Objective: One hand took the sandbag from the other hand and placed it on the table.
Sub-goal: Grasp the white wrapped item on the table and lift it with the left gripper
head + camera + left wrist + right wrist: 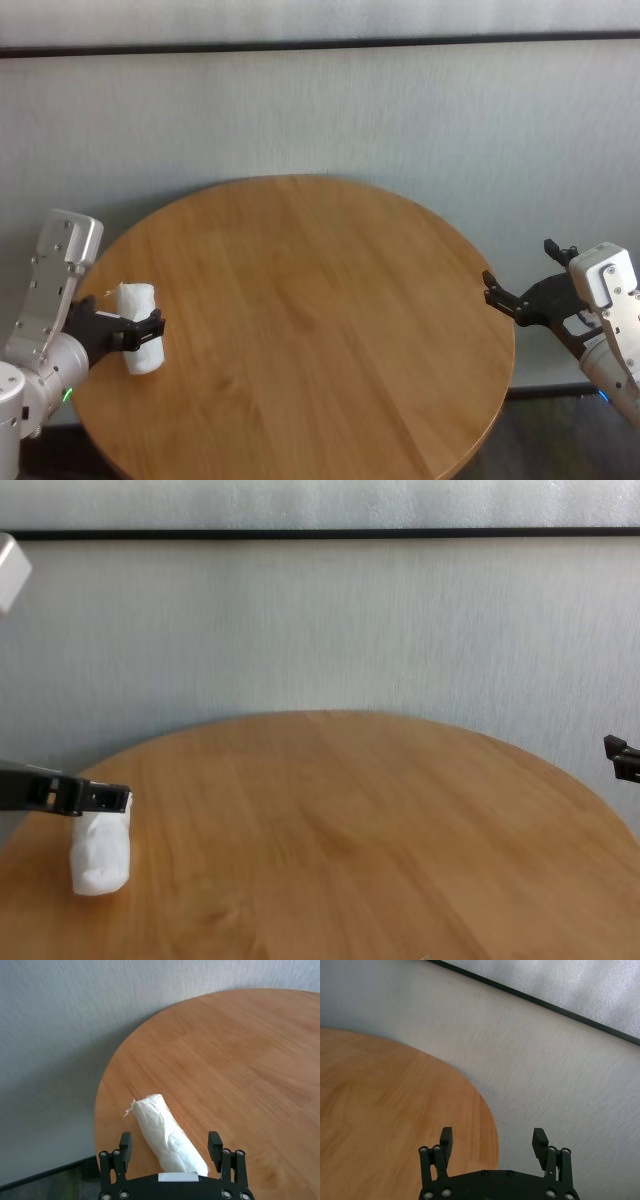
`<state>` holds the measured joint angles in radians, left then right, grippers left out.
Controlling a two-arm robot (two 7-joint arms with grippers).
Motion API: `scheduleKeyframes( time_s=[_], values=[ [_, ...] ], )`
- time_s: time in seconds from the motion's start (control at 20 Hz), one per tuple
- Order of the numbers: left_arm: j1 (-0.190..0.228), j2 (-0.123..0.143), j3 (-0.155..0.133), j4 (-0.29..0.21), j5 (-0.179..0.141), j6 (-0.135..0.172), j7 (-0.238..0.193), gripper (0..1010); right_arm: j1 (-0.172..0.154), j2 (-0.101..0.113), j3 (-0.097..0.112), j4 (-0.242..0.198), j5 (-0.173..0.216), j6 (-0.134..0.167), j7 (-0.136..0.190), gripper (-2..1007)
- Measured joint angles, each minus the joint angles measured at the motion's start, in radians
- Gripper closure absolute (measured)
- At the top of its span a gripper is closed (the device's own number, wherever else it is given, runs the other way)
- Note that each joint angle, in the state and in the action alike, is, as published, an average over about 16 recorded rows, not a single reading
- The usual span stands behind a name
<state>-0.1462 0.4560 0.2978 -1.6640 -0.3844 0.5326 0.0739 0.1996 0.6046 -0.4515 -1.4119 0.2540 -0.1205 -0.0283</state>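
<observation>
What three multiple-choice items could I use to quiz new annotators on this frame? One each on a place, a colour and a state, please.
1. Where does the sandbag lie?
A. near the table's left edge
B. at the table's centre
C. on the floor

2. What colour is the sandbag?
A. blue
B. white
C. black

3. How do the left gripper's fingers stand?
A. shut tight on the sandbag
B. open, one on each side of the sandbag
C. shut, far from the sandbag

Answers:
1 A: the head view shows it on the table close to the left rim.
2 B: it is a white crinkled pouch in every view that shows it.
3 B: the left wrist view shows gaps between each finger and the pouch.

The right gripper waits open off the table's right edge.
</observation>
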Motion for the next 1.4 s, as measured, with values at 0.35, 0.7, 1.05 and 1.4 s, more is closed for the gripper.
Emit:
scheduleKeyframes(
  time_s=[0.35,0.7,1.05,1.4],
  values=[
    [-0.026,-0.037,0.003,0.010,0.020,0.055,0.025,10,0.000,0.000,0.000,0.000,0.000,0.000,0.000,0],
    [-0.047,-0.078,0.001,0.033,0.029,0.104,0.041,10,0.000,0.000,0.000,0.000,0.000,0.000,0.000,0],
    [-0.061,-0.113,-0.003,0.061,0.038,0.133,0.052,11,0.000,0.000,0.000,0.000,0.000,0.000,0.000,0],
    [-0.073,-0.141,-0.004,0.088,0.053,0.154,0.059,11,0.000,0.000,0.000,0.000,0.000,0.000,0.000,0]
  ],
)
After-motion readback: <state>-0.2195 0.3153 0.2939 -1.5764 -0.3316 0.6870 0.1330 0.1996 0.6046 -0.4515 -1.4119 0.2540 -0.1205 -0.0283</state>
